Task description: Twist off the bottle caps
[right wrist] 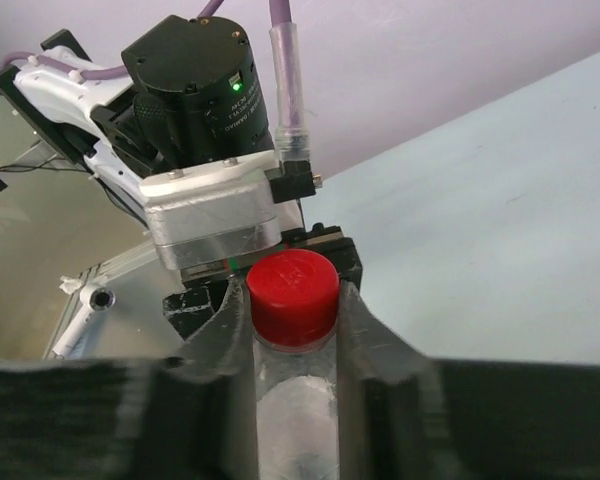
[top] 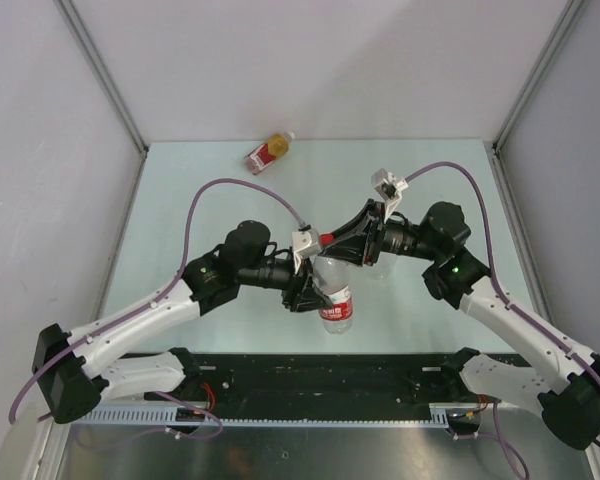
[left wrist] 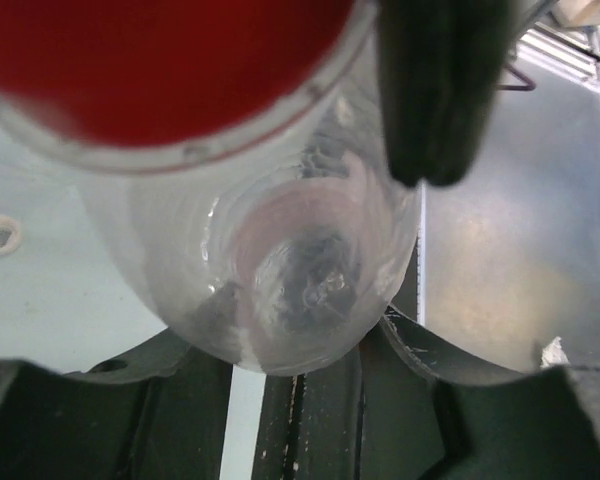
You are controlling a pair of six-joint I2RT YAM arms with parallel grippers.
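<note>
Red cap pinched in right claw, left claw opening around the bottle

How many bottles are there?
3: a clear, red-labelled plastic bottle held at centre, a small amber-filled bottle lying at the far edge, and another clear one on the table by the right gripper. Another may be hidden.

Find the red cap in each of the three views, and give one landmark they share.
Top external: red cap mid-picture, at the upper end of the clear bottle.
Left wrist: a red blur across the top left.
Right wrist: lower centre, clamped in the right gripper.
Shared landmark: the clear bottle under the cap.
</note>
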